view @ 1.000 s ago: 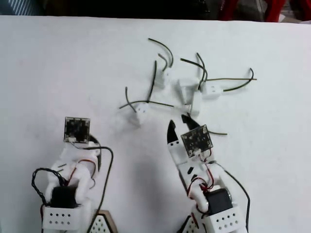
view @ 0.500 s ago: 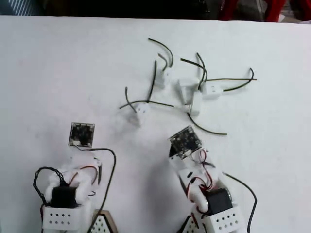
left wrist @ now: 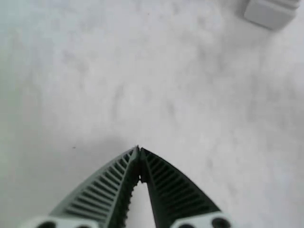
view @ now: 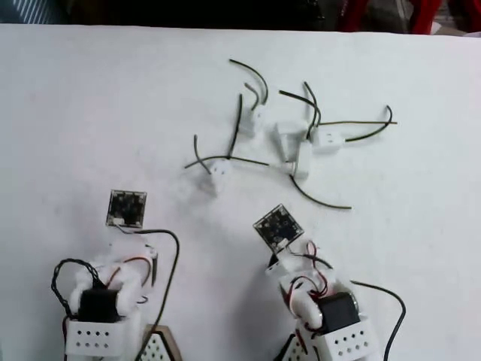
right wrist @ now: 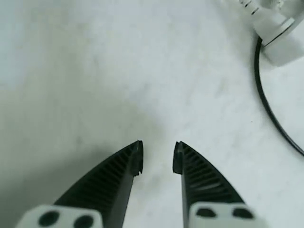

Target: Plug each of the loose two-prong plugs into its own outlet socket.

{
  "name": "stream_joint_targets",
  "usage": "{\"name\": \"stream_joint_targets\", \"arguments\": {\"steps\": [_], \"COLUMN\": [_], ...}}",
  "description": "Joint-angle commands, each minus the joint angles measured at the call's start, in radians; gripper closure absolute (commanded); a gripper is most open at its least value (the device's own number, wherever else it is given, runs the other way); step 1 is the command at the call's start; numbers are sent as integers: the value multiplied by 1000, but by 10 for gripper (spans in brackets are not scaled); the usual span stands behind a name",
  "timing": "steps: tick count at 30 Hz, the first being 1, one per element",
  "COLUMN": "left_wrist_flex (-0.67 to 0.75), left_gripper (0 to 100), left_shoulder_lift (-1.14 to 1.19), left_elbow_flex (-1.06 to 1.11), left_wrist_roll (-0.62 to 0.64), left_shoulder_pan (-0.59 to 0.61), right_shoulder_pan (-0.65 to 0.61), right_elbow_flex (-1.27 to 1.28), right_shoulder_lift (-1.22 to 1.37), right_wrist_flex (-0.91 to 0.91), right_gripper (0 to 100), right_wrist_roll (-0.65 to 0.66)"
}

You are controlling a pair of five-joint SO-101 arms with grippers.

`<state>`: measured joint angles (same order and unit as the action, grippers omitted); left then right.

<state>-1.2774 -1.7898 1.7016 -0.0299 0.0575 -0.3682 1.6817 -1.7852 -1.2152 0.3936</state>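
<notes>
Plug pieces (view: pixel 289 135): five small white plug and socket bodies with dark wires lie loose in a cluster near the middle of the surface (view: pixel 90 98), a little toward its far edge and right side. From where I stand I cannot tell plug from socket.
Long-wired piece (view: pixel 303 159): it sits at the near side of the cluster, and its dark wire (view: pixel 319 199) curls toward the near edge. In the right wrist view it (right wrist: pixel 278 26) lies well ahead of the tips and off to one side, clear of them.
Left-end piece (view: pixel 218 171): it lies at the cluster's left end, well apart from both arms.
White block (left wrist: pixel 270 10): seen from the left wrist, it is far ahead of the tips and not touching them.
Left end effector (left wrist: pixel 139 153): fingers pressed together with nothing between them, over bare surface.
Right end effector (right wrist: pixel 156 157): fingers spread a little, gripping nothing, over bare surface.
Left arm (view: pixel 105 301): folded by the near edge, left of centre.
Right arm (view: pixel 316 293): folded by the near edge, right of centre, with the cluster beyond it.
</notes>
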Motion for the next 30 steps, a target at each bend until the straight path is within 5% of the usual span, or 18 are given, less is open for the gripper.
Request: {"name": "stream_joint_targets", "arguments": {"steps": [1, 10, 16, 30], "left_wrist_flex": [-3, -3, -3, -3], "left_gripper": [976, 976, 976, 976], "left_shoulder_lift": [-19, -19, -19, -19], "left_elbow_flex": [-8, -8, -8, -8], "left_wrist_roll": [-8, -8, -8, -8], "left_shoulder_pan": [-5, -5, -5, -5], "right_shoulder_pan": [2, 33, 107, 156], "right_elbow_flex": [9, 9, 9, 9], "right_shoulder_lift": [-12, -4, -12, -12], "right_wrist_flex": [-10, -39, -18, -50], "right_gripper": [892, 894, 894, 890], "right_wrist_roll": [6, -3, -308, -281]}}
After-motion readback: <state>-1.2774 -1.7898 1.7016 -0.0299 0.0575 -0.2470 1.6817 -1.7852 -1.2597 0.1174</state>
